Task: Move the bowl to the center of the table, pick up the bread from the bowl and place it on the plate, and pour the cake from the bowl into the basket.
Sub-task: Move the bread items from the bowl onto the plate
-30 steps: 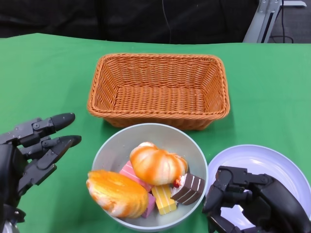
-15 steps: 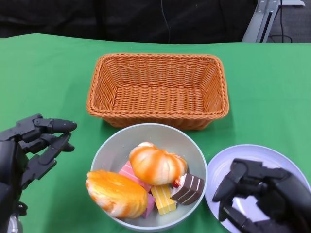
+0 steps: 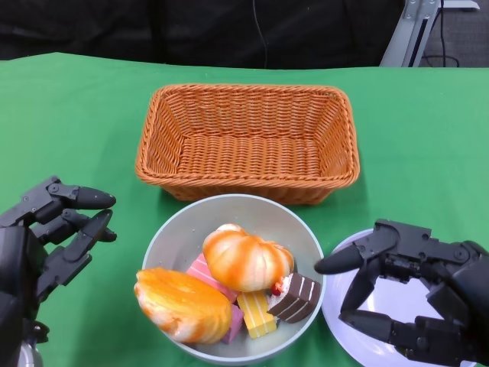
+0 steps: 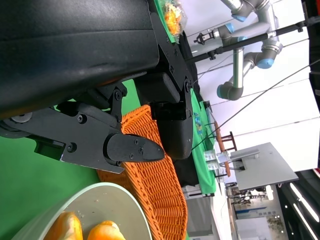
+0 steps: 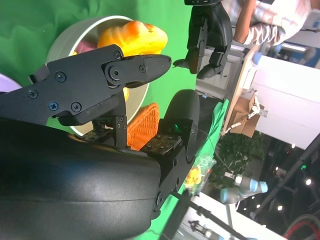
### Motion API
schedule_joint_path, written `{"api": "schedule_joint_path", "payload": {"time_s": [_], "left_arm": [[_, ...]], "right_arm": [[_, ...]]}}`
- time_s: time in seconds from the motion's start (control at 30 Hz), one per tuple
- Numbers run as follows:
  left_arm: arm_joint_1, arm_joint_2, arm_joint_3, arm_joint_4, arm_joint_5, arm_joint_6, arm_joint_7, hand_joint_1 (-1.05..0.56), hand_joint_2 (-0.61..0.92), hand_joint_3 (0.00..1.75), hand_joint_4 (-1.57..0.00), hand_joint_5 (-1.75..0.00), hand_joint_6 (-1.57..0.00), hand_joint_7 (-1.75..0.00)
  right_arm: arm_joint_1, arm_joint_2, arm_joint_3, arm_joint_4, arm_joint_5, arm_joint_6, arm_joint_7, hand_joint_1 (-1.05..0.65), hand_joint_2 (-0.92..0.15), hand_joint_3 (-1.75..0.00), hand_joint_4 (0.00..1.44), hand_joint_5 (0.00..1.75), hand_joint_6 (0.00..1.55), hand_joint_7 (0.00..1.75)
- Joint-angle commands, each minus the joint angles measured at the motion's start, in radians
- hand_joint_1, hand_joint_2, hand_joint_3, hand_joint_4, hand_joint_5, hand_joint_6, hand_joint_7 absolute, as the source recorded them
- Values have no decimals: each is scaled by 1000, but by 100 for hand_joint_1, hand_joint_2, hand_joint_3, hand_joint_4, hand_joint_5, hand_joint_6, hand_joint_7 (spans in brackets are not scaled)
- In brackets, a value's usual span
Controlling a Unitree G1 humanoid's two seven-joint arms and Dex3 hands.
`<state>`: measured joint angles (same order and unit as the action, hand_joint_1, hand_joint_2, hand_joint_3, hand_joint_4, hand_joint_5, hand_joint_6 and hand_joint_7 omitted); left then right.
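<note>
Head view: grey bowl (image 3: 180, 238) sits mid-table, just at 6 o'clock of wicker basket (image 3: 248, 141), white plate (image 3: 348, 267) beside it at 3 o'clock. Bowl holds two bread pieces and cake slices (image 3: 260, 310). Round bun (image 3: 246, 260) on top, long axis roughly 10-to-4. Oval loaf (image 3: 182, 304) overhangs rim at 7 o'clock. Right hand (image 3: 409, 294) over plate, fingers spread, empty; bun at its 9 o'clock, nearer. Left hand (image 3: 46, 237) at bowl's 9 o'clock, fingers apart, empty; loaf nearer it.
</note>
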<state>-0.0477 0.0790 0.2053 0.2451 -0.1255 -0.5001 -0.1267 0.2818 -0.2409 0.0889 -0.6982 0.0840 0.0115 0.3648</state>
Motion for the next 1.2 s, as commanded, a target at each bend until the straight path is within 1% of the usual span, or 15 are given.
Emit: {"api": "schedule_joint_path", "payload": {"time_s": [0.03,0.1,0.2,0.27,0.3,0.33,0.37,0.5,0.63,0.73,0.8,0.9,1.1,1.2], "left_arm": [[5,5,6,9,-7,-22,5,-16,92,28,-76,-134,-79,-100],[6,3,5,8,-9,-25,4,-16,92,27,-76,-133,-79,-99],[5,8,7,22,-2,-41,2,-16,92,26,-76,-132,-79,-98],[3,10,6,32,0,-52,0,-16,92,26,-76,-132,-81,-97],[3,12,5,37,-1,-58,-3,-15,92,26,-76,-132,-81,-97],[3,13,5,40,-3,-61,-7,-15,92,26,-76,-132,-81,-97],[3,13,3,41,-6,-62,-11,-15,92,26,-76,-132,-81,-96],[5,16,-1,42,2,-64,-8,-14,92,27,-77,-132,-82,-96],[2,16,-5,52,3,-73,-9,-14,92,27,-77,-131,-83,-95],[1,15,-8,57,-7,-78,-17,-14,92,27,-78,-131,-84,-95],[0,14,-7,58,-12,-79,-21,-14,92,27,-78,-131,-84,-94],[0,12,-10,60,-1,-81,-19,-17,92,25,-78,-133,-84,-95],[-1,15,-13,76,30,-104,-7,-18,92,26,-76,-133,-84,-96],[-1,12,-16,77,24,-110,-15,-17,92,27,-75,-133,-83,-97]], "right_arm": [[-37,-24,25,-65,-82,70,-23,-50,-92,-2,48,111,49,59],[-62,-26,57,-99,-162,110,-40,-54,-91,-1,48,101,51,51],[-100,-30,112,-129,-289,170,-50,-57,-91,0,48,93,53,42],[-122,-29,152,-146,-367,223,-47,-61,-92,0,48,82,57,28],[-135,-28,178,-155,-419,260,-42,-62,-92,0,48,79,58,24],[-147,-25,201,-162,-463,291,-39,-65,-92,-2,50,71,59,17],[-159,-19,226,-162,-506,318,-37,-67,-92,-2,51,67,60,13],[-213,6,309,-129,-638,395,-29,-68,-92,-5,50,60,58,8],[-274,48,389,-70,-780,462,-24,-68,-92,-5,48,57,56,6],[-301,73,430,-41,-863,486,-15,-70,-92,-6,44,52,54,4],[-305,86,439,-36,-888,493,-5,-70,-92,-6,43,50,54,4],[-345,115,494,40,-1008,477,-35,-72,-92,-6,44,49,53,3],[-389,166,540,151,-1137,451,-56,-75,-92,-7,47,46,53,2],[-403,169,560,217,-1184,417,-84,-76,-92,-7,48,42,54,2]]}}
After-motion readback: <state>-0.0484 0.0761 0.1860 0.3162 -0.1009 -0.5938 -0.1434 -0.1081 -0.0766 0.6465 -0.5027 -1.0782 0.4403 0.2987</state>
